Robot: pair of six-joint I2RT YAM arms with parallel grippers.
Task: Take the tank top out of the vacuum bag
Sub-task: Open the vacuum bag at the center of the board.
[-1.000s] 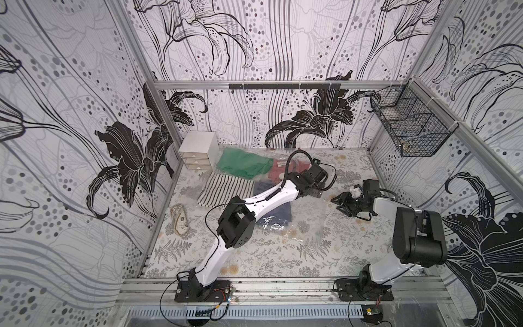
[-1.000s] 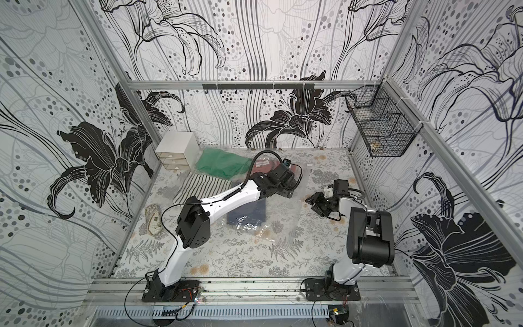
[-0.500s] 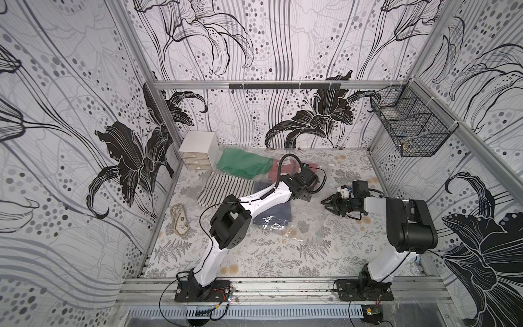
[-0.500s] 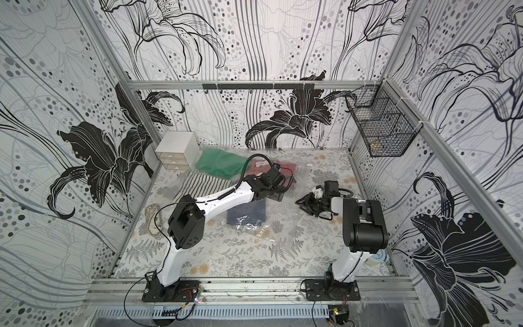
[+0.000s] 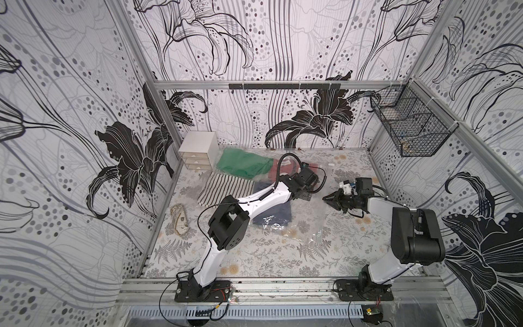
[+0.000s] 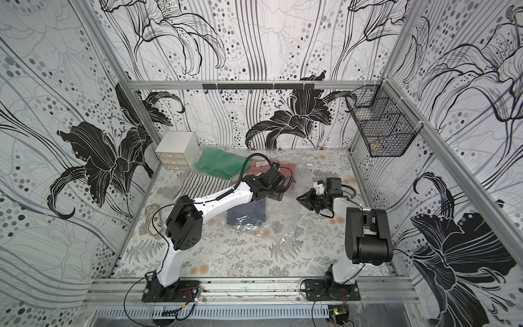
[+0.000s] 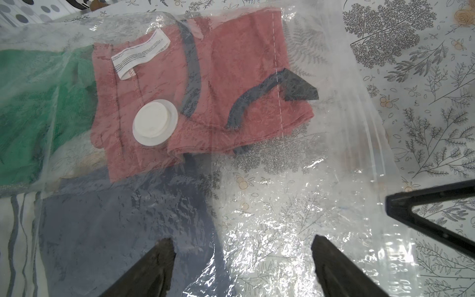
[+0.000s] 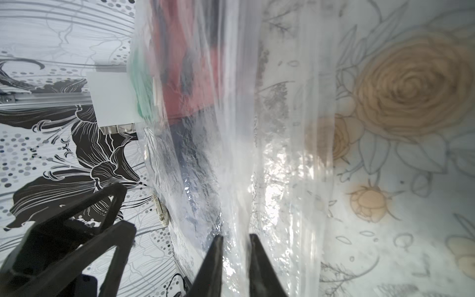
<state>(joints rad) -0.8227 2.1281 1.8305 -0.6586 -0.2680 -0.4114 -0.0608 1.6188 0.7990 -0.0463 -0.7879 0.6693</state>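
Right now your vacuum bag (image 5: 308, 218) is lying flat on the table (image 5: 254, 260), toward the back wall, and its glare is blurring the contents. Your left end effector (image 7: 243, 240) is hanging over it with fingers spread wide, only their tips showing in the left wrist view. Your right end effector (image 8: 236, 236) is pinching a fold of the clear plastic, fingers nearly together. Under the film and the white valve disc (image 7: 155, 123), a red garment (image 7: 231, 77) with dark trim is lying folded beside a navy garment (image 7: 115, 231) and a green garment (image 7: 30, 115). The folds are hiding their cut, so you cannot tell which is the tank top. The right wrist view is smearing them into colour.
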